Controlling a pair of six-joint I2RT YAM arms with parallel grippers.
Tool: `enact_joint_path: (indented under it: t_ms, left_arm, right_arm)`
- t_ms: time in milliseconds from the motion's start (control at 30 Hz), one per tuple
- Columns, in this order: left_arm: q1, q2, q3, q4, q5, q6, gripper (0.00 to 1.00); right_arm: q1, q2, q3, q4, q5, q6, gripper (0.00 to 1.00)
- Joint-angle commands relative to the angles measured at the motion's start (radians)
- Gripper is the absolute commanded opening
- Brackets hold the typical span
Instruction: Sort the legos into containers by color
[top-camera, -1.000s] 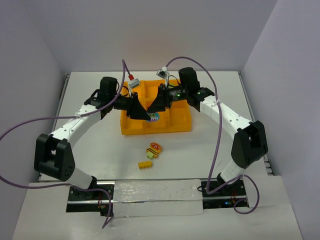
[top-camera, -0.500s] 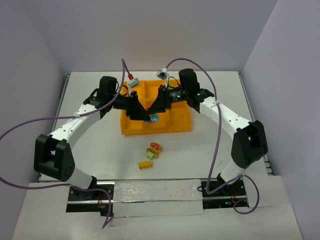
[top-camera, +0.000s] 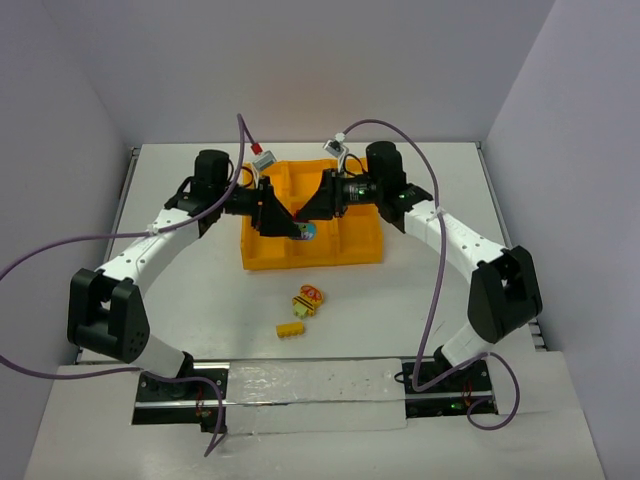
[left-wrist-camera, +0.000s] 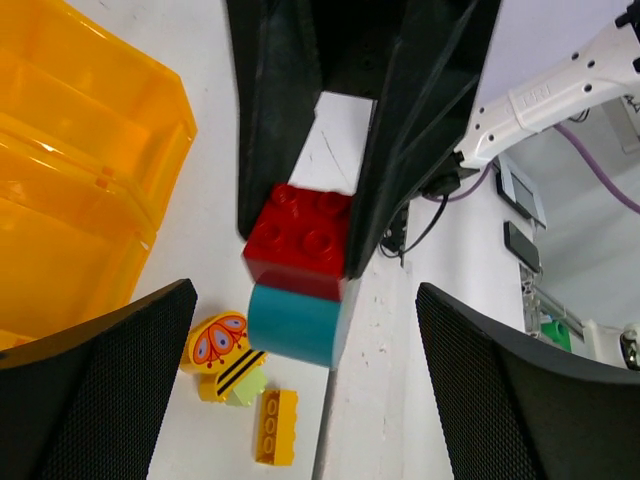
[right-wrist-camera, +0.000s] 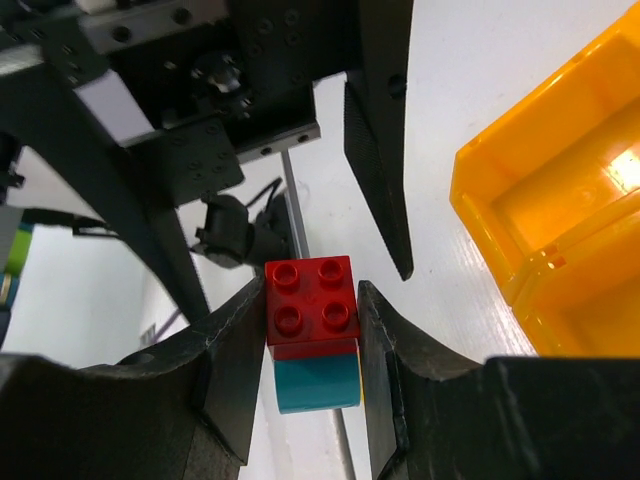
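A red-on-teal lego cluster (right-wrist-camera: 310, 305) hangs in the air, with my right gripper (right-wrist-camera: 312, 300) shut on its red brick. Seen from above, the cluster (top-camera: 308, 232) is over the front middle of the orange tray (top-camera: 355, 250) of containers. My left gripper (left-wrist-camera: 305, 295) faces it with the jaws wide open, one pad on each side and neither touching the cluster (left-wrist-camera: 300, 240). From above, the left gripper (top-camera: 282, 226) and right gripper (top-camera: 303, 220) meet tip to tip. On the table lie a yellow lego (top-camera: 291, 329) and a butterfly-printed yellow cluster (top-camera: 308, 300) with a lime green brick (left-wrist-camera: 245, 388).
The tray's raised walls (left-wrist-camera: 90, 160) stand well below both grippers. Purple cables loop from both wrists over the table. A white strip (top-camera: 310, 385) covers the near edge between the arm bases. Grey walls close in the back and sides.
My left gripper has gone from shut to wide open, letting go of the cluster. The right gripper keeps hold of it, and the left wrist has shifted slightly toward the back, the right one to the right.
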Motion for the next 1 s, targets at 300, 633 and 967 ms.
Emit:
enact_joint_path:
  t_ms: [300, 633, 967]
  left_arm:
    - [0.014, 0.009, -0.289, 0.989, 0.101, -0.717, 0.97]
    - [0.022, 0.152, -0.322, 1.690, 0.084, -1.217, 0.87]
    - [0.022, 0.132, -0.310, 1.629, 0.067, -1.178, 0.70]
  right_arm:
    - [-0.053, -0.082, -0.042, 0.196, 0.040, 0.149, 0.00]
    - [-0.053, -0.088, -0.051, 0.205, 0.017, 0.155, 0.00]
    - [-0.052, -0.091, -0.059, 0.227, 0.007, 0.168, 0.00]
